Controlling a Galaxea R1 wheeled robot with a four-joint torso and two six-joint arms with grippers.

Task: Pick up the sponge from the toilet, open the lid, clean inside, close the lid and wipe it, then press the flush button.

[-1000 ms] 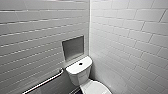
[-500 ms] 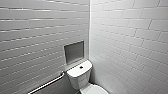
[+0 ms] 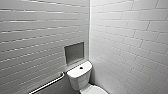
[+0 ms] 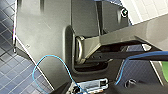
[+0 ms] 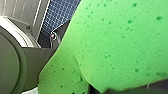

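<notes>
The white toilet [image 3: 78, 77] stands low in the corner in the head view. Its rectangular cistern has the small dark flush button [image 3: 81, 67] on top. Below the cistern, the front of the white oval lid [image 3: 96, 89] is cut off by the picture's lower edge. The bright green sponge [image 5: 112, 45] looms large and bent in the right wrist view, and my right gripper [image 5: 100, 88] is shut on it at its lower edge. In the left wrist view I see the robot's own dark body and nothing held by my left gripper.
White tiled walls meet in a corner behind the toilet. A metal grab rail [image 3: 47, 83] runs along the left wall beside the cistern. A grey recessed niche [image 3: 74, 53] sits above it. Dark blue floor tiles [image 4: 10, 72] and a blue cable [image 4: 50, 60] are in the left wrist view.
The whole head picture has shifted a little, so the camera has moved slightly. The toilet now sits a touch lower and further right in it.
</notes>
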